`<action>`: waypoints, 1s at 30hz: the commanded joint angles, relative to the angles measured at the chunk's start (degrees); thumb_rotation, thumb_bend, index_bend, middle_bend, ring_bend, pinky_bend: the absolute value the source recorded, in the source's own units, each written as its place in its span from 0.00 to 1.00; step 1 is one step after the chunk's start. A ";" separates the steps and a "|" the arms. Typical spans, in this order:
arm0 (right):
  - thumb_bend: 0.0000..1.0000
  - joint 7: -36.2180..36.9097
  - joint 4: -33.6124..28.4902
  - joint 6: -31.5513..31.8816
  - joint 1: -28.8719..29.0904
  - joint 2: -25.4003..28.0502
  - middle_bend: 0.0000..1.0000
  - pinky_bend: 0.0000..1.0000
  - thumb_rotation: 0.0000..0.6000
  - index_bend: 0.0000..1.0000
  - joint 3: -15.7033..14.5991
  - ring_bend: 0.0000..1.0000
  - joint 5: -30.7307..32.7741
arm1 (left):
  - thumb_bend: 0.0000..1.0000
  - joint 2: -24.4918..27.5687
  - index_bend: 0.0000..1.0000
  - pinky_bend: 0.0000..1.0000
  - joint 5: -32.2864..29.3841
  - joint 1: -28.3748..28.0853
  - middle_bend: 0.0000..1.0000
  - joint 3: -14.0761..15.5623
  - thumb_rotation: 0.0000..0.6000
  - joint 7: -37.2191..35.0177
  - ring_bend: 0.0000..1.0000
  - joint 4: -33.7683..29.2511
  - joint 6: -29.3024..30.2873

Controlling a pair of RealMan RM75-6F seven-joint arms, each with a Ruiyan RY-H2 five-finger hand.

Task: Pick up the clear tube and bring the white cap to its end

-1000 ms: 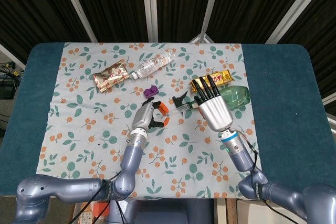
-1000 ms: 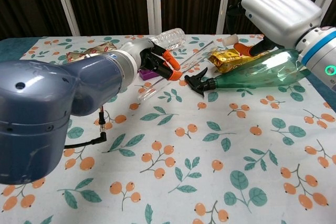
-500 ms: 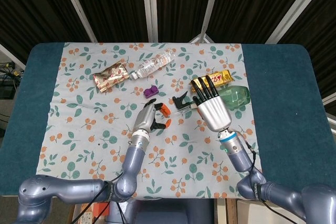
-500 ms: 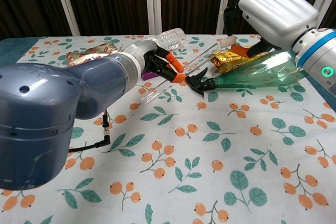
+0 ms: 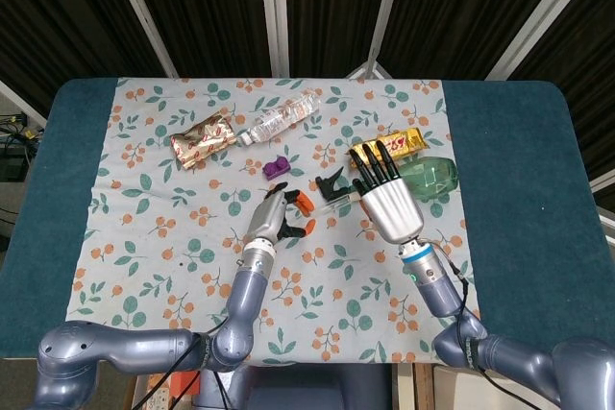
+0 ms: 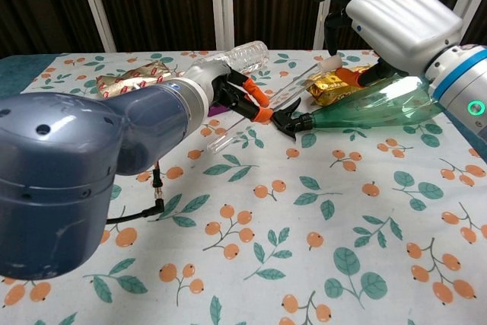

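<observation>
above the cloth: left hand [image 6: 228, 93] grips the clear tube [image 6: 228, 136]
right hand [image 6: 380, 13]: pinches the white cap [image 6: 332, 63], closer to the tube's end

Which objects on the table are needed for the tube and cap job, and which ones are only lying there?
For the job:
clear plastic tube, held by the left hand
white cap, under the right hand

Only lying there:
green spray bottle
clear water bottle
gold foil snack packet
patterned foil pouch
small purple block
</observation>
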 commanded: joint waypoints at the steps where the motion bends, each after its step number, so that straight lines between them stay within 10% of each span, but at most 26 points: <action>1: 0.46 -0.01 -0.04 -0.02 0.04 -0.02 0.16 0.00 1.00 0.61 0.00 0.06 -0.03 | 0.61 -0.10 0.63 0.00 -0.04 -0.10 0.50 0.01 1.00 0.17 0.06 -0.02 -0.01; 30: 0.46 0.02 -0.16 0.22 -0.45 -0.45 0.16 0.00 1.00 0.61 -1.14 0.06 -0.84 | 0.61 -0.81 0.63 0.00 -5.42 -0.70 0.50 -2.94 1.00 2.56 0.06 -1.04 1.69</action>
